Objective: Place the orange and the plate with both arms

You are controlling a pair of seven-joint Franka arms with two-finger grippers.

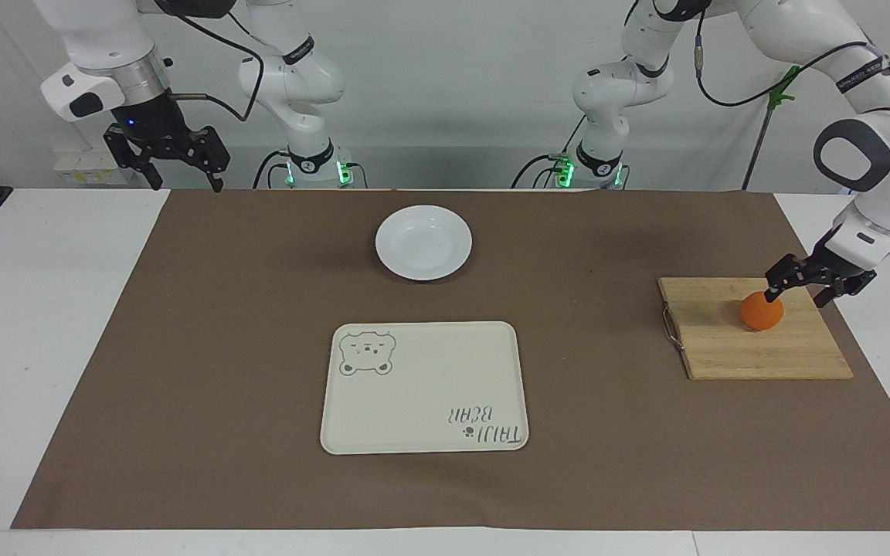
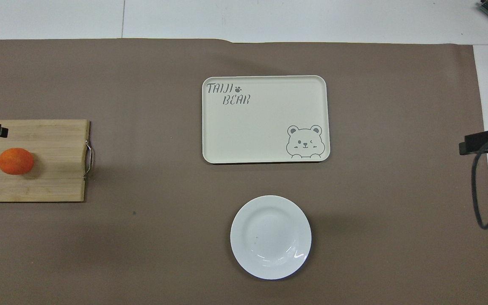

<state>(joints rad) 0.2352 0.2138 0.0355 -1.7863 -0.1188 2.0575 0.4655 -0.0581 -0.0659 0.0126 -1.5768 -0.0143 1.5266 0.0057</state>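
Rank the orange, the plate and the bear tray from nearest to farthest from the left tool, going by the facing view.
From the left tool:
1. Orange, on the cutting board right by the tool.
2. Bear tray, mid-table.
3. Plate, mid-table, nearer the robots; too close to the tray to call firmly.

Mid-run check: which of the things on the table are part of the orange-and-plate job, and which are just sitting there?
In the job:
- orange, on the cutting board
- plate, nearer the robots than the tray
- left gripper, open, coming down over the board by the orange
- right gripper, open, waiting at its own end

Just there:
- cutting board
- bear tray
- brown mat
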